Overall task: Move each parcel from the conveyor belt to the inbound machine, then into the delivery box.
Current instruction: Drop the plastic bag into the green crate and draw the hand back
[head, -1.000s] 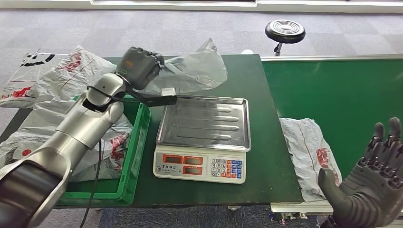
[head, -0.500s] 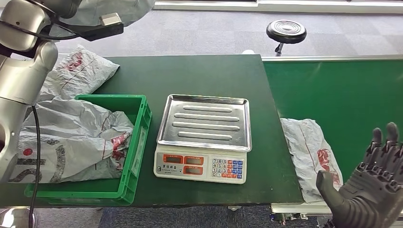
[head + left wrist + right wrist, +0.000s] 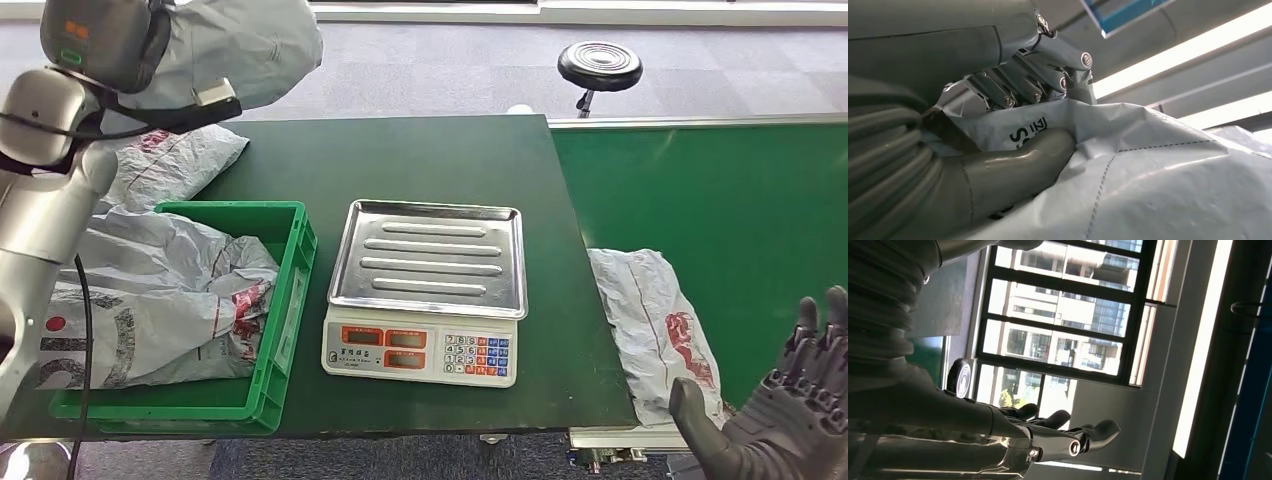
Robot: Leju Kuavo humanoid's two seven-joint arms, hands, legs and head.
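Left hand (image 3: 105, 40) clutched a grey parcel (image 3: 240, 45) high over the green table (image 3: 440, 150); right hand (image 3: 790, 425) hung empty, fingers apart, probably above the belt (image 3: 720, 200).

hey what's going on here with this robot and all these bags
The robot's left hand holds a grey plastic parcel bag lifted high above the green plastic crate, which already holds other grey bags. The steel-tray weighing scale sits bare. Its right hand hovers open near another grey parcel on the green conveyor belt.
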